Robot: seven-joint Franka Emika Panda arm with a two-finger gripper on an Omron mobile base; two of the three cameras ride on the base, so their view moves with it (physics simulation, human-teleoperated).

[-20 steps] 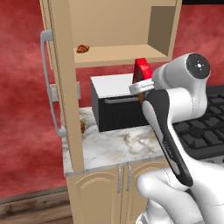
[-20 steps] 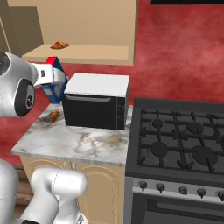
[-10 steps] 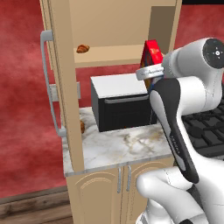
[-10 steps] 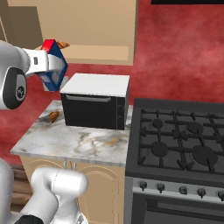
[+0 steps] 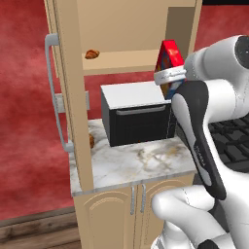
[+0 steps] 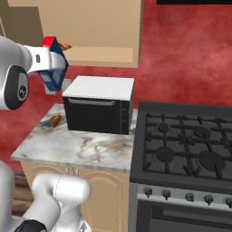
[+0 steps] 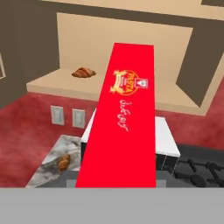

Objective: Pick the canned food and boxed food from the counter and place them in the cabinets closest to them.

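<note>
My fingers [image 5: 168,78] hold the red box [image 5: 169,62] tilted above the microwave [image 5: 136,116], just before the open cabinet [image 5: 121,61] shelf with its croissant [image 5: 92,54].

- The red pasta carton [image 7: 124,118] with blue and yellow print hides the pincer fingertips in the hand view.
- The white arm covers the carton's lower part in the left base view.
- The black gas stove [image 6: 190,149] is cut by the right edge.
</note>
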